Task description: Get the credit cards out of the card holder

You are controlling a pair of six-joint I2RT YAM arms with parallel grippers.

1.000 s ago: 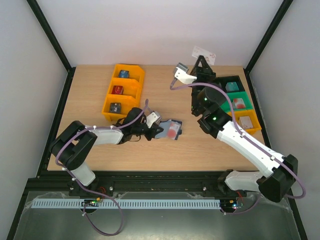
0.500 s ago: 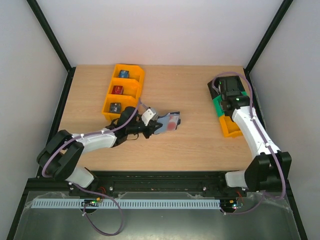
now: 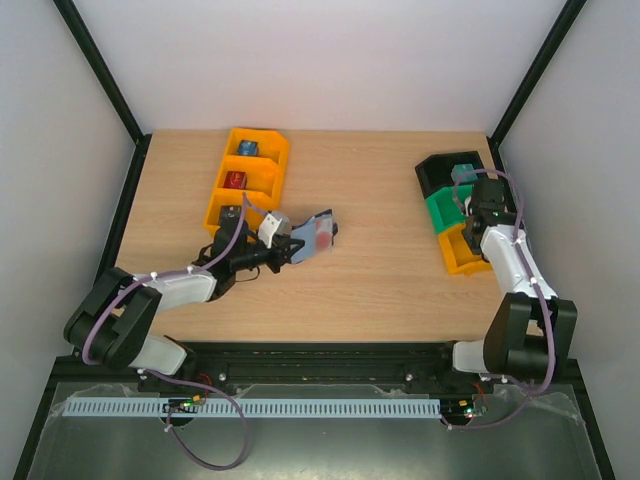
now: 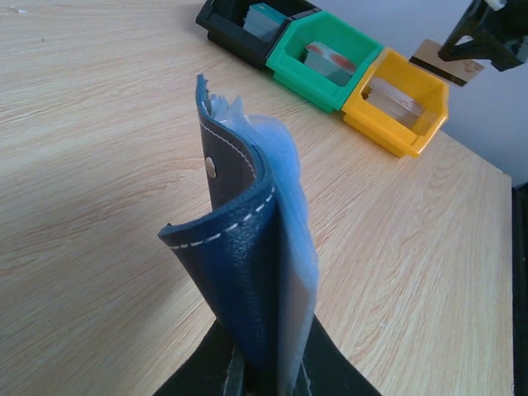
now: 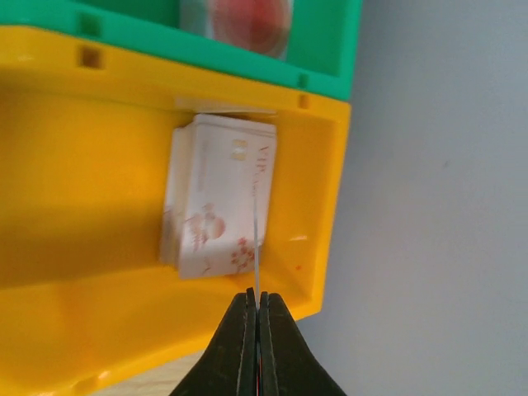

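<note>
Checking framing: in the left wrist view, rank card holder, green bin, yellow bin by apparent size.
1. card holder, largest but nearest the lens.
2. green bin and yellow bin: look alike.

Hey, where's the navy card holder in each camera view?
Top external: card holder left of centre, held by the left end effector.
Left wrist: card holder in the centre foreground, upright.
Right wrist: not in it.
Shared landmark: the single yellow bin beside the green bin, seen in all three.

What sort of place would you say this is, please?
Probably a lab robot cell: a wooden table walled by white panels, left arm and right arm bolted at its edge, colour-coded sorting bins.
</note>
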